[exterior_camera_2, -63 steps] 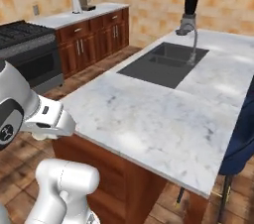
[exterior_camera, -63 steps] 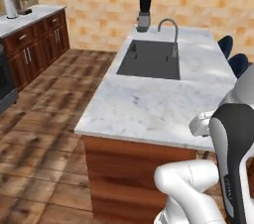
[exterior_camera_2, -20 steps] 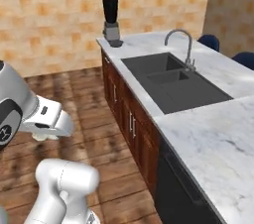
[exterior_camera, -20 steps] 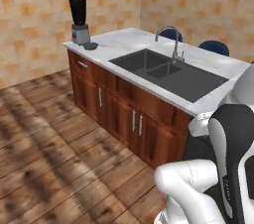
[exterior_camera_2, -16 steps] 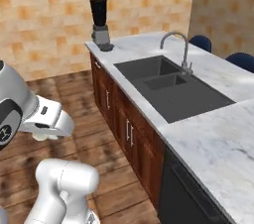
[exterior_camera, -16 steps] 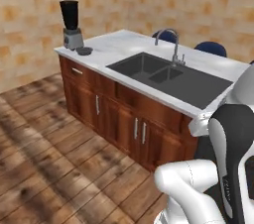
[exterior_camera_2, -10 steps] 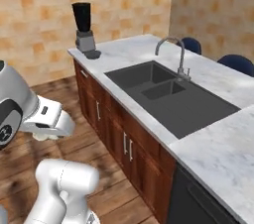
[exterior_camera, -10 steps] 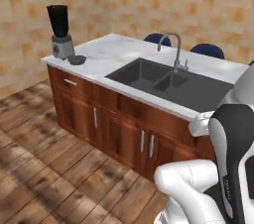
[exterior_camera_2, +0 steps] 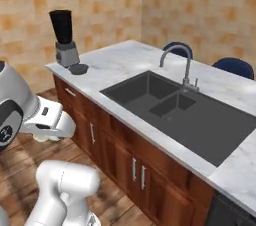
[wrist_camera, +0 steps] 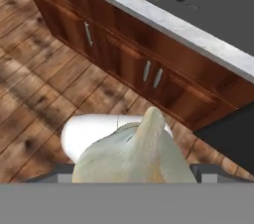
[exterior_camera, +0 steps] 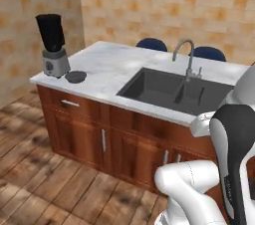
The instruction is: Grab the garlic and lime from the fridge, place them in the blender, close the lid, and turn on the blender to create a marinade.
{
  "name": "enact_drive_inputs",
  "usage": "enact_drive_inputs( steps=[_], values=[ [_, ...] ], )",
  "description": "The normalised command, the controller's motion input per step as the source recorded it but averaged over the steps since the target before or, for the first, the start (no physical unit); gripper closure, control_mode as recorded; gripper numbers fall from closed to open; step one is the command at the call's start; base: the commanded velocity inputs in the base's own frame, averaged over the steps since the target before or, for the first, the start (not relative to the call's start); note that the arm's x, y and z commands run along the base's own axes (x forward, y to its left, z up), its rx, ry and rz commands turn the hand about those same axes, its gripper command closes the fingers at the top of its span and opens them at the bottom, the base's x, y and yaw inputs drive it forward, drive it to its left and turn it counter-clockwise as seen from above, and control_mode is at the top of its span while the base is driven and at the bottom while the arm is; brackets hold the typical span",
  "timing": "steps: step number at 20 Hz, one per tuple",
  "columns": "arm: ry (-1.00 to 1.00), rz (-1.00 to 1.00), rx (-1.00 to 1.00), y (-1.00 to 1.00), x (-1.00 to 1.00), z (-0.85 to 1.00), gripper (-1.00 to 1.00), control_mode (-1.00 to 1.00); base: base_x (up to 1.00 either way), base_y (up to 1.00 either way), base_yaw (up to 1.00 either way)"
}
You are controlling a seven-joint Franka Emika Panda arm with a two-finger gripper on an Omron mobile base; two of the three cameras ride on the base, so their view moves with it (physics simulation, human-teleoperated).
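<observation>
Far off to the left of the sink (exterior_camera: 164, 89), at the end of the marble counter (exterior_camera: 109, 67), stands the blender (exterior_camera: 52, 45), its black jar upright on the grey base and open at the top. The lid (exterior_camera: 75, 76) lies flat on the counter just beside the base, on the side nearer the sink, not on the jar. The sink itself is a dark double basin set into the counter, with a curved faucet (exterior_camera: 187, 57) rising at its back edge. Behind the counter, two blue chair backs (exterior_camera: 152, 44) peep up on either side of the faucet.

The arm (exterior_camera: 234, 159) is folded in close to the robot's own body, on the floor side of the counter and well short of the sink. Its upper links rise upright and the hand is held above counter height, aimed down at the wooden floor (wrist_camera: 39, 84) in front of the cabinet doors (wrist_camera: 119, 54) under the sink.

From the hand camera, the gripper (wrist_camera: 131, 168) has the garlic (wrist_camera: 134, 153) between its two dark tips: a pale bulb with its pointed end sticking out ahead. The tips sit tight against the bulb's sides, so the claw is closed onto it. The garlic is well apart from the blender.
</observation>
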Motion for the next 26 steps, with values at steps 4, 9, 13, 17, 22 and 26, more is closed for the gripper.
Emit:
enact_drive_inputs(
  steps=[4,9,13,17,22,26],
  values=[
    [0.0,0.0,0.0,0.0,0.0,0.0,1.0,1.0,0.86,1.0,-0.32],
    [0.0,0.0,0.0,0.0,0.0,0.0,1.0,1.0,0.84,1.0,-0.28],
    [0.0,0.0,0.0,0.0,0.0,0.0,1.0,1.0,0.82,1.0,-0.35],
    [0.0,0.0,0.0,0.0,0.0,0.0,1.0,1.0,0.82,1.0,-0.43],
    [0.0,0.0,0.0,0.0,0.0,0.0,1.0,1.0,0.8,1.0,-0.46],
    [0.0,0.0,0.0,0.0,0.0,0.0,1.0,1.0,0.75,1.0,-0.45]
  ],
)
